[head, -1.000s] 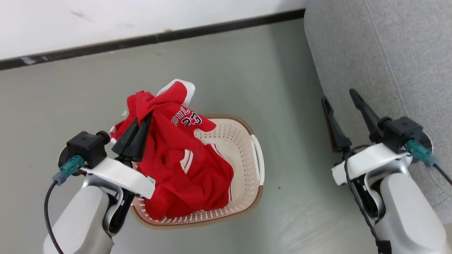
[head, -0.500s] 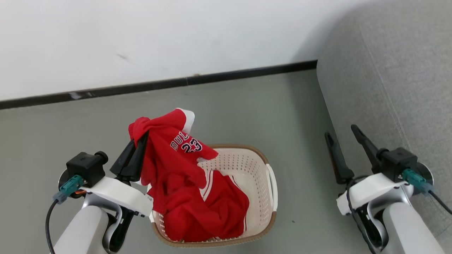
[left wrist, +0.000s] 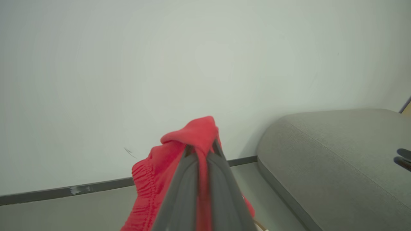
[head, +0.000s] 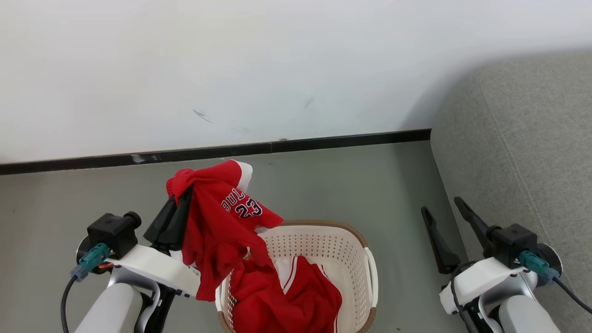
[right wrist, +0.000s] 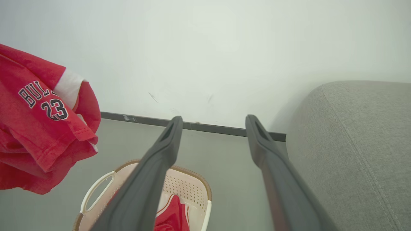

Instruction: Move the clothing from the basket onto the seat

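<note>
Head view, camera tilted up since a second ago. Item: left gripper, clenched on the red jersey, now lifted higher, clear of the basket, lower end hanging free. Item: striped red piece, lying in basket. Item: right gripper, fingers spread, empty, beside the seat.

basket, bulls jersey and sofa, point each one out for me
basket (head: 334, 247), head view, on its perforated inner wall
jersey (head: 240, 206), head view, on the black lettering
sofa (head: 532, 162), head view, on its grey fabric top
</note>
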